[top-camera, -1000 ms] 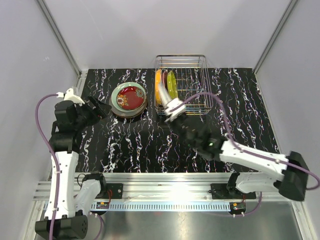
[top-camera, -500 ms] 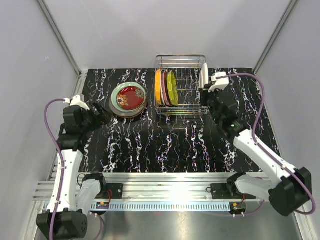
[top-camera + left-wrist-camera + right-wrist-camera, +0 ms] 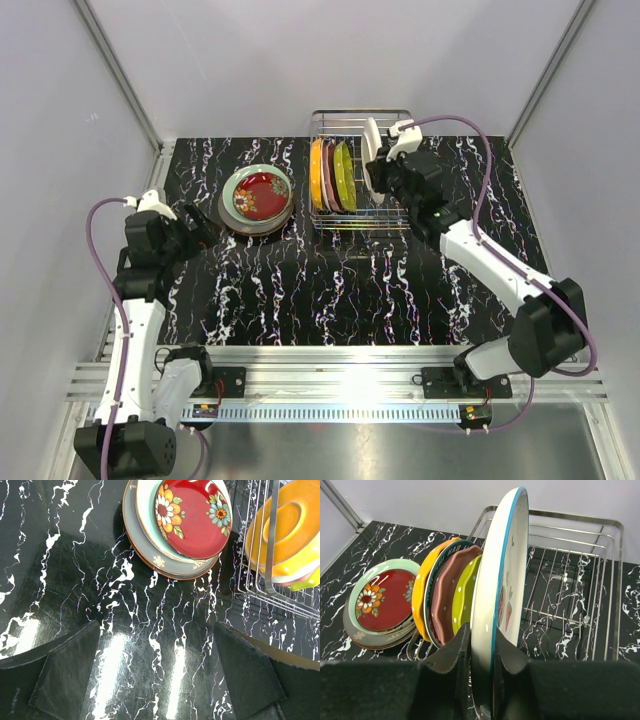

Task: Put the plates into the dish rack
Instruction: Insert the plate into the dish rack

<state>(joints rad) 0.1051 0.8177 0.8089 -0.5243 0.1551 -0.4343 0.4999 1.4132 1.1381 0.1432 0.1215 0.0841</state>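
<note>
left arm (image 3: pixel 140 290): parked by the left edge. The left jaws are wide apart with nothing in them, looking down at bare surface just on the near side of the stack.
stack of plates (image 3: pixel 258 197): lying flat close to the far edge, left of centre. The red floral one is on top, with a pale green and a grey one showing underneath (image 3: pixel 180 525).
dish rack (image 3: pixel 345 113): sits at the far edge, roughly mid-width, just right of the stack but not touching it.
racked plates (image 3: pixel 332 175): four are standing on edge at the rack's left end: orange, a dark patterned one, pink, then yellow-green.
white plate (image 3: pixel 371 150): blue-rimmed with red motifs, held upright on edge just right of the yellow-green one and over the rack's open slots (image 3: pixel 502 570).
right arm (image 3: pixel 480 260): reaches from the near right corner to the rack. The right jaws are clamped on the white plate's lower rim, one finger on each face.
step: looks like slotting plate number five. Can't tell if its edge is seated between the wires yet.
next move: probably lower it straight down into a free divider, keeping it vertical so it doesn't knock the yellow-green one, then let go. The stack comes after that.
surface (image 3: pixel 300 290): black with white marble veins, glare patches near the left arm, and a metal rail (image 3: pixel 340 385) along the near edge.
room: plain pale walls (image 3: pixel 300 60) on three sides with metal frame posts at the far corners.
</note>
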